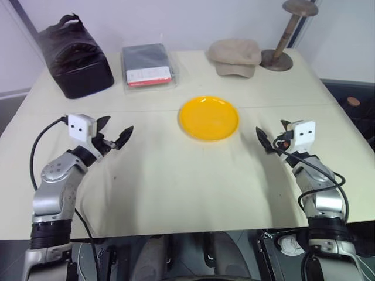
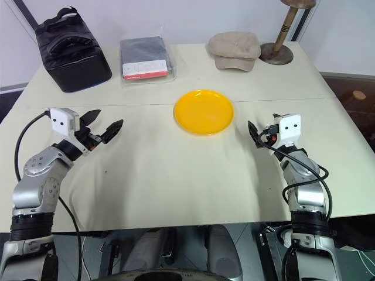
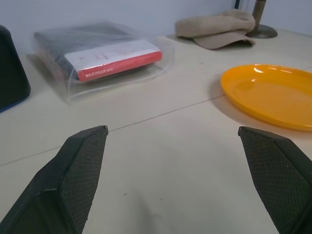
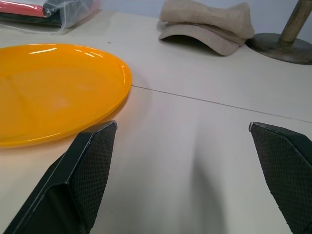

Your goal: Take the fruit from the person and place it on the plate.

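**Plate bare at table centre, both grippers spread wide**

Plate (image 1: pixel 208 117), round and glossy yellow-orange, lies flat near the middle of the cream table (image 1: pixel 176 187) with nothing on it. The left gripper (image 1: pixel 115 135) hovers to its left, fingers parted wide and holding nothing; the right gripper (image 1: pixel 271 139) hovers to its right, jaws likewise spread and empty (each sits well apart from the dish). Along the far edge stand a black bag (image 1: pixel 75 55), a clear-wrapped pouch pack (image 1: pixel 147 66) with a red and white label, a beige cap (image 1: pixel 235 57) and, just beside the cap, a wooden stand (image 1: pixel 287 36) on a round base.
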Tool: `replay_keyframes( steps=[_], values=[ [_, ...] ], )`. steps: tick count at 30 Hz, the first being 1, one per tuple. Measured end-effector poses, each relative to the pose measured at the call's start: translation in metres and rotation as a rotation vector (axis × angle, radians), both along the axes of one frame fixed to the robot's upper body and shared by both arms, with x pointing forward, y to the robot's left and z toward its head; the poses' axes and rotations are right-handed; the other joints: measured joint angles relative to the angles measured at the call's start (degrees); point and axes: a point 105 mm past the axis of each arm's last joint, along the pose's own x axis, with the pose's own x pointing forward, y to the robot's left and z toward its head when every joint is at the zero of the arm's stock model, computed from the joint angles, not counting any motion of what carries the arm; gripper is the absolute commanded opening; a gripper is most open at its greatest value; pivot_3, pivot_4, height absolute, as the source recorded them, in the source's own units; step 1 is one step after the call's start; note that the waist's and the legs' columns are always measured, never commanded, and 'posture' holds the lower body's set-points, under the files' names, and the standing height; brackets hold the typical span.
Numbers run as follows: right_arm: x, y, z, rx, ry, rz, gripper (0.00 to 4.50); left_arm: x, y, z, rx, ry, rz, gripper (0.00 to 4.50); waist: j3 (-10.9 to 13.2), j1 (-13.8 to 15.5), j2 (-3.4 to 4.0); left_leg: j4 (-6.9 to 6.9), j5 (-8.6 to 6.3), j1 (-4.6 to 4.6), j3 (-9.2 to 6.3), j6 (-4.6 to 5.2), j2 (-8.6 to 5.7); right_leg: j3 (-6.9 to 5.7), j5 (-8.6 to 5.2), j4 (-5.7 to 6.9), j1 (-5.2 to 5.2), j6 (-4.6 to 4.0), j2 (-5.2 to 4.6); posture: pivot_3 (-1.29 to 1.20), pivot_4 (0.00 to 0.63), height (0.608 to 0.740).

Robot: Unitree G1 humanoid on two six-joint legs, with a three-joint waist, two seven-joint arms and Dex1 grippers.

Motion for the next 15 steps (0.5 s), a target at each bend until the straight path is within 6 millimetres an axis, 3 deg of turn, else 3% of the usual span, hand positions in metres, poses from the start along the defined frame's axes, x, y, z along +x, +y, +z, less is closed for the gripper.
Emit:
replay_keyframes(
  steps=[15],
  values=[
    [-0.0001,-0.0006,-0.0002,0.001,0.0,-0.005,4.44,0.0003,-0.0018,-0.0009,-0.002,-0.001,-0.003,4.5,0.0,0.01,0.0,0.0,0.0,0.0,0.0,0.0,0.0,0.0,0.0,0.0,0.0,0.0,-0.01,0.0,0.15,0.74]
  ],
)
